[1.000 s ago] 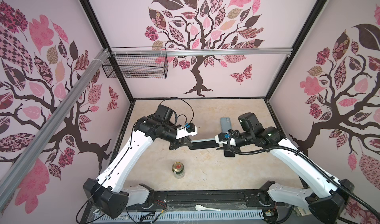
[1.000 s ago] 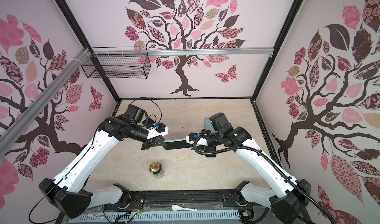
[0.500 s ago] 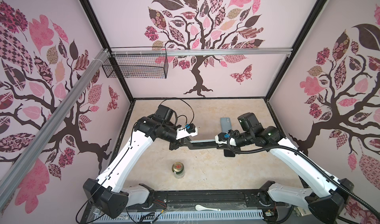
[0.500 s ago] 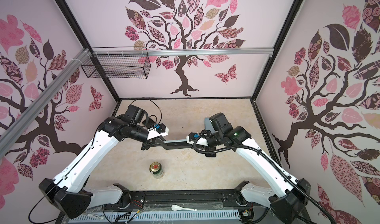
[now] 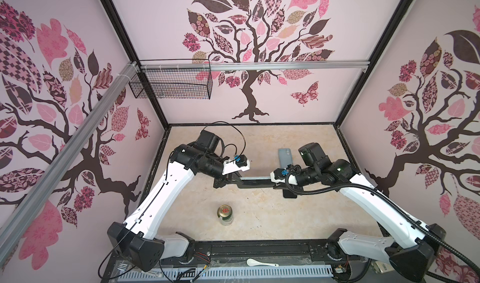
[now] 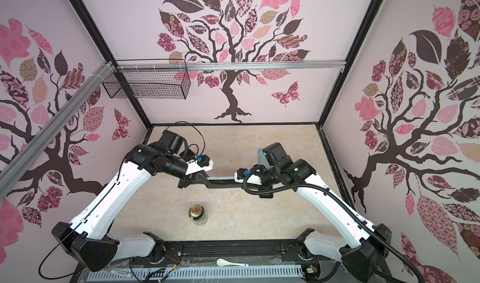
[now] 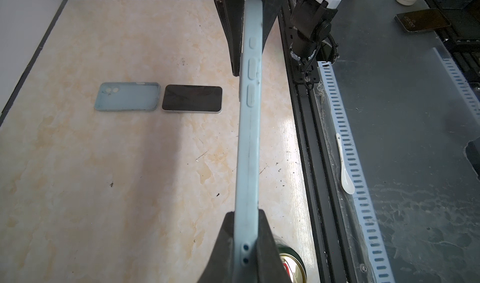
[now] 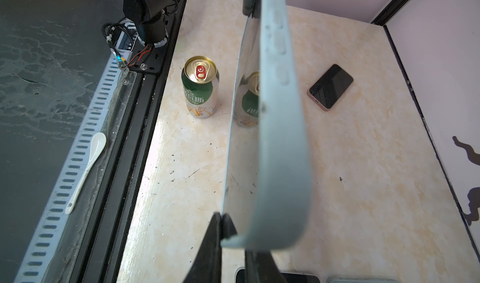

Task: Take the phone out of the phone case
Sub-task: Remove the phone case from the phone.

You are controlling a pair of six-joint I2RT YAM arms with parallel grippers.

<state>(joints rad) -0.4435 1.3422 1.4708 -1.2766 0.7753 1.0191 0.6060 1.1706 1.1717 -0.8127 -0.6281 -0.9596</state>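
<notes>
A phone in a pale blue phone case [image 7: 249,138] [image 5: 255,181] [image 6: 220,181] hangs edge-up over the table, stretched between both arms. My left gripper [image 7: 245,216] [image 5: 240,181] is shut across one end of the case. My right gripper [image 8: 233,232] [image 5: 272,184] is shut on the opposite end, with one finger on the glass and the other behind the case's back. In the right wrist view the case [image 8: 280,138] bows away from the mirror-like screen [image 8: 244,100]. A thin strip of the phone's edge [image 7: 240,87] peeks past the case.
An empty blue case [image 7: 127,97] [image 5: 285,157] and a bare dark phone [image 7: 192,98] lie on the table under the right arm. A pink-cased phone [image 8: 330,87] lies near the left arm. A green can [image 5: 225,214] [image 8: 200,87] stands in front. A white spoon [image 5: 261,263] lies on the front rail.
My right gripper's jaws have closed in on their end of the cased phone. Both arms and the phone have barely shifted.
</notes>
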